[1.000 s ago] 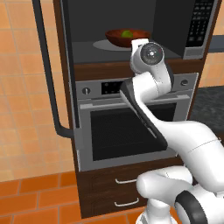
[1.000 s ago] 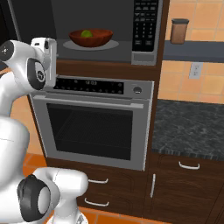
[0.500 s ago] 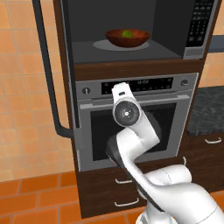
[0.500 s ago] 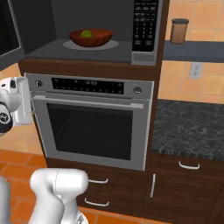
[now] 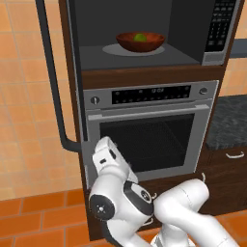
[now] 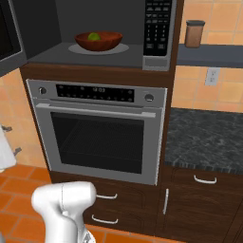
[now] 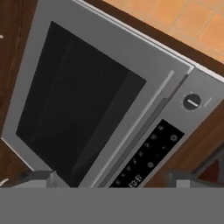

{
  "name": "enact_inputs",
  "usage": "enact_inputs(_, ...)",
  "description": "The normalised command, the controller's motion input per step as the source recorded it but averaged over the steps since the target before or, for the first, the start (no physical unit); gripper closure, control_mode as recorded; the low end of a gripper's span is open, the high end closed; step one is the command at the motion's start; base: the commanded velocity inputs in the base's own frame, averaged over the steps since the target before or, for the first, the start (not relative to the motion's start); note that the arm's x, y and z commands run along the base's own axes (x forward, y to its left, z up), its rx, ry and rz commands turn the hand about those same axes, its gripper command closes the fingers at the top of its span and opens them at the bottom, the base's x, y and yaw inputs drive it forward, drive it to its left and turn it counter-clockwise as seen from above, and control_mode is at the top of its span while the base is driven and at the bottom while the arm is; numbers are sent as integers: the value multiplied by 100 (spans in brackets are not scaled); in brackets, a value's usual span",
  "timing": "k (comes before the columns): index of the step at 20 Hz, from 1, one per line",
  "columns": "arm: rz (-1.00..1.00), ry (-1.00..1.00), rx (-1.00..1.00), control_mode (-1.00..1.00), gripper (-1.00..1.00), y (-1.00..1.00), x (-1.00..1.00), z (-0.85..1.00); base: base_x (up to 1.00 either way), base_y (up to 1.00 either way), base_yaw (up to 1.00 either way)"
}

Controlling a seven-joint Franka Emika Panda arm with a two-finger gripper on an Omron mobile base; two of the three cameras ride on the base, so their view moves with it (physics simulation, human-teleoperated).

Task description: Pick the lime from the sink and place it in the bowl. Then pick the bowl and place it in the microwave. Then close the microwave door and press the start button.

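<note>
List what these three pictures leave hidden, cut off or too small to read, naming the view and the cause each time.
- Door: left base view, only the handle bar and an edge show; the rest is cut off.
- Lime: right base view, lower part hidden by the bowl rim.
- Keypad: both base views, labels too small, so the start button can't be picked out.
- Oven: hand view, cut off by the frame edges.

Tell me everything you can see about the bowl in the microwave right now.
The bowl is a shallow, round, reddish-brown dish with a wood-like look. It sits upright on the pale round turntable plate inside the open microwave, near the middle of the dark cavity. The lime, small and bright green, rests inside it, its top showing above the rim. Nothing else touches the bowl. The right base view shows it the same way.
</note>
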Motion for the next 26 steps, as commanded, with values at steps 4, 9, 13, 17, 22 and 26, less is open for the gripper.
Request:
enact_inputs(4, -8, -13, -31, -100, -100, 100, -2, -15, 0, 0, 0)
enact_inputs(9, -16, -15, -18, -100, -100, 100, -2, 24, 0, 0, 0)
enact_inputs(13, -23, -18, -13, -100, -100, 100, -33, 35, 0, 0, 0)
enact_inputs(17, -29, -20, -8, -100, -100, 100, -46, 35, 0, 0, 0)
enact_inputs(22, -27, -9, -2, -100, -100, 97, -17, 5, 0, 0, 0)
enact_inputs(26, -25, -12, -1, -100, -100, 69, -10, 32, 0, 0, 0)
